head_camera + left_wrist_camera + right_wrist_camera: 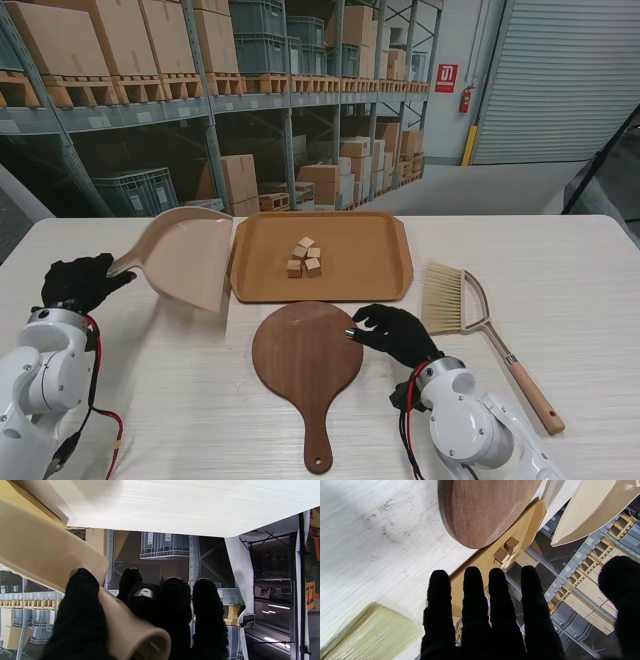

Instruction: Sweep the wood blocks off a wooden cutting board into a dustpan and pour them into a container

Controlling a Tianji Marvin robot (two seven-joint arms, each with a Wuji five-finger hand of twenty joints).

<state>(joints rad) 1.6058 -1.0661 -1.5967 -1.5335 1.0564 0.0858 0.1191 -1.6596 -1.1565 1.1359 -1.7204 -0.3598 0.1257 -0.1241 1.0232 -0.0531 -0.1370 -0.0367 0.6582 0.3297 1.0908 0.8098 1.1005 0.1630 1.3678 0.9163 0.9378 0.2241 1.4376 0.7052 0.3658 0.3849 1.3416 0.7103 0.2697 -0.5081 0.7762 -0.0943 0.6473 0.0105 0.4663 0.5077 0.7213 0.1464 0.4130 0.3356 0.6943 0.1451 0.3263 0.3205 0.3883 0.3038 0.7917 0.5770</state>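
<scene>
The dustpan (185, 255) was held by its handle in the left hand (78, 282), the fingers (172, 605) being closed around the beige tube, as the left wrist view showed. It was kept raised and tilted at the left edge of the tray (385, 285), with its mouth turned toward the tray, probably because the pouring was being finished there. The wood blocks (305, 258) were lying in a small heap in the middle of the tray, which seemed to serve as the container. No block could be seen on the cutting board (305, 360), which lay flat on the counter (580, 270), nearer to me than the tray, with its handle pointed toward me.

The right hand (395, 332) was open and nothing was held in it; its fingers (475, 600) were stretched out and apart at the right edge of the board. The board was not touched by them. The brush (470, 315) was lying on the counter just beside this hand, to its right, apparently because sweeping was no longer needed.
</scene>
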